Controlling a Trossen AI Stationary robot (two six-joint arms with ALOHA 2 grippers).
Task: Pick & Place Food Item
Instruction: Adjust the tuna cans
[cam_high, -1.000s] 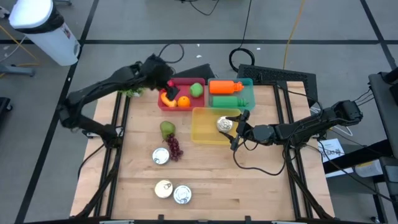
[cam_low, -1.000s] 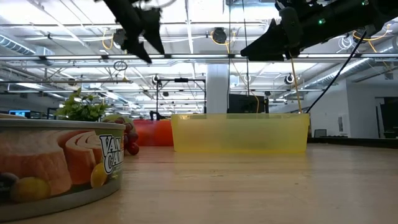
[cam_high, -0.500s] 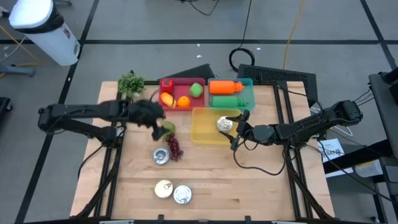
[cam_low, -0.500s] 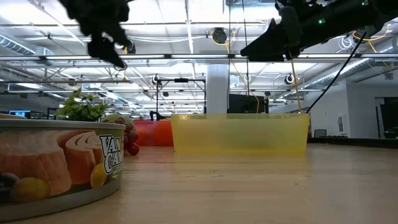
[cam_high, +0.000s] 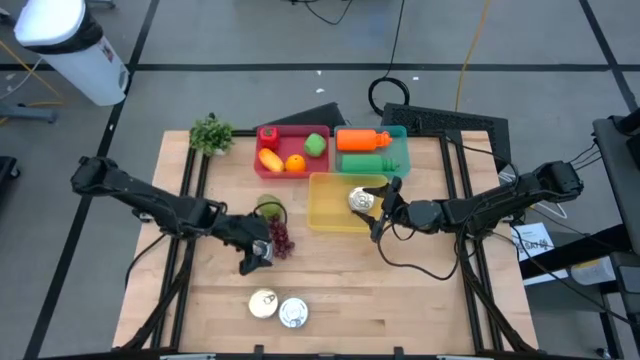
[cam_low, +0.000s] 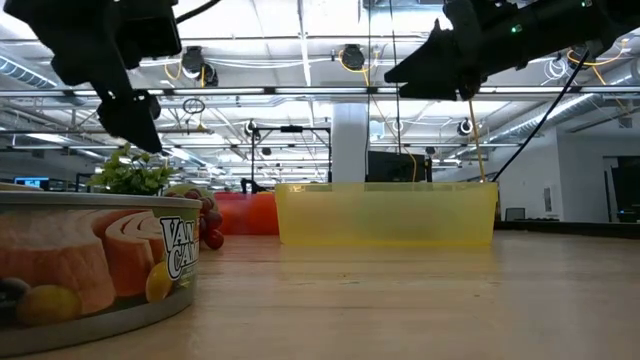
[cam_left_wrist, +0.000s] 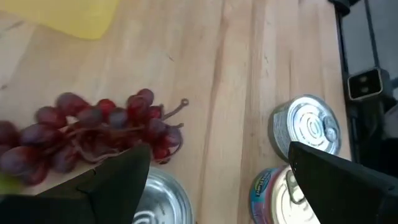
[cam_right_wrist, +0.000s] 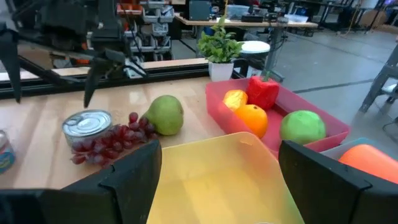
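My left gripper (cam_high: 254, 258) hangs open above a silver-topped can (cam_left_wrist: 159, 203) that stands on the wooden table beside a bunch of red grapes (cam_left_wrist: 93, 127). A green pear (cam_high: 270, 208) lies just beyond the grapes. Two more cans (cam_high: 263, 303) (cam_high: 293, 313) stand near the table's front edge. My right gripper (cam_high: 384, 208) stays open and level at the right rim of the yellow bin (cam_high: 330, 210), which holds a can (cam_high: 360, 200). In the low view my left gripper (cam_low: 125, 100) is high on the left and my right gripper (cam_low: 430, 65) is above the bin.
At the far side stand a red tray (cam_high: 291, 131) with fruit pieces and a teal tray (cam_high: 403, 152) with an orange and a green bottle. A small potted plant (cam_high: 210, 133) sits at the far left corner. Bare wood lies at the near right.
My left gripper has swung from over the red tray at the far side toward the table's near edge and down, now pointing less steeply downward. It now hangs over the can beside the grapes. Its fingers stay open. My right arm has kept still.
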